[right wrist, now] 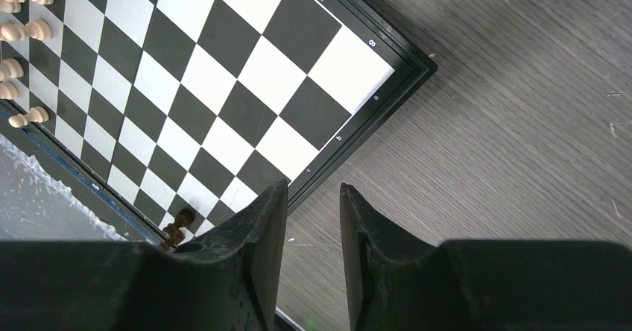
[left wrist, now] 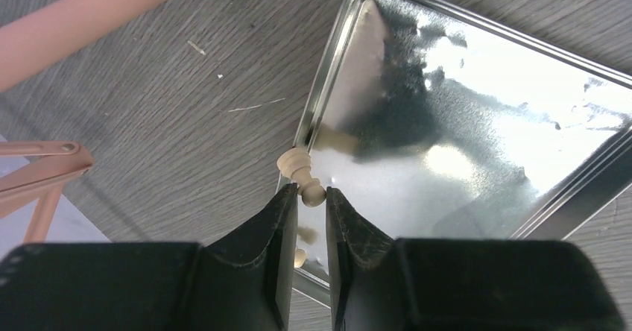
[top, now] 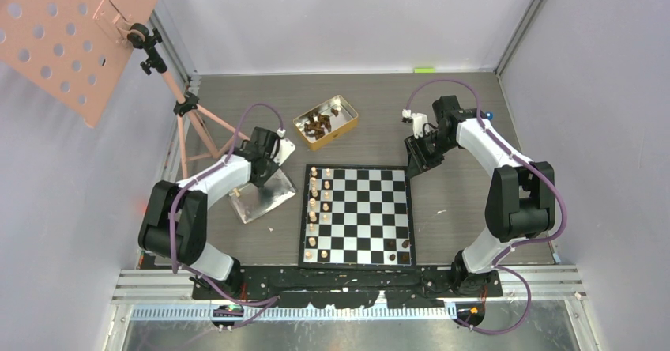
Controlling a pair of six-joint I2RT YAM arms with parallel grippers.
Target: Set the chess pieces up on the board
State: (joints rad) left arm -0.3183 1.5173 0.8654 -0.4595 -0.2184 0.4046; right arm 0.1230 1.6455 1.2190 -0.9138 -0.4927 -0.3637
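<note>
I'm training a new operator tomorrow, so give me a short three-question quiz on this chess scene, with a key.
1. True or false: the right pincer holds nothing.
2. The left pincer grips a pale beige wooden chess piece. Where is that piece?
A. at the rim of the shiny silver metal tray
B. on a chessboard square
C. on the pink tripod
3. Fill in the colour: dark brown wooden chess pieces lie in the ___ rectangular metal tin.

Key: 1 true; 2 A; 3 gold.
</note>
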